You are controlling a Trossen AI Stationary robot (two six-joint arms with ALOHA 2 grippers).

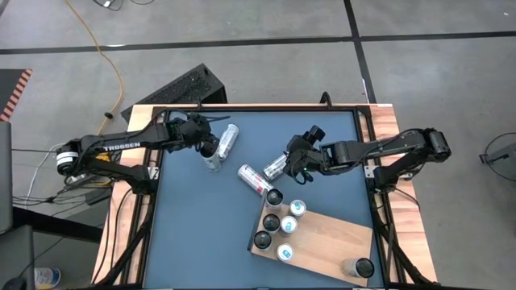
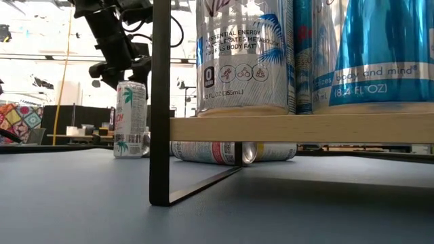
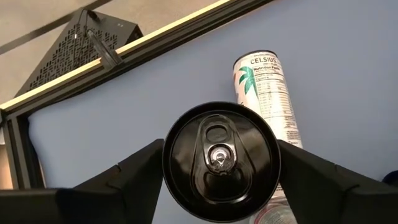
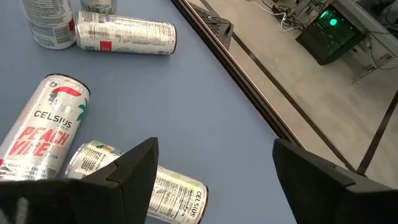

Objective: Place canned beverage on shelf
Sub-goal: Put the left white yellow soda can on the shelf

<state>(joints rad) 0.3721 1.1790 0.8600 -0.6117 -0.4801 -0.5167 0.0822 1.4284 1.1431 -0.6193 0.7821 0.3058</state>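
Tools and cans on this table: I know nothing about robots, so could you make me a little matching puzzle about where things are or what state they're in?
Things:
1. left tool
2. right tool
3. shelf
4. Peach Vibe can

Places or states:
a. carries several upright cans
b. lies on its side on the blue tabletop
c. open, with nothing in it
d. right over a standing black-topped can

Pairs: 1-d, 2-c, 3-a, 4-b
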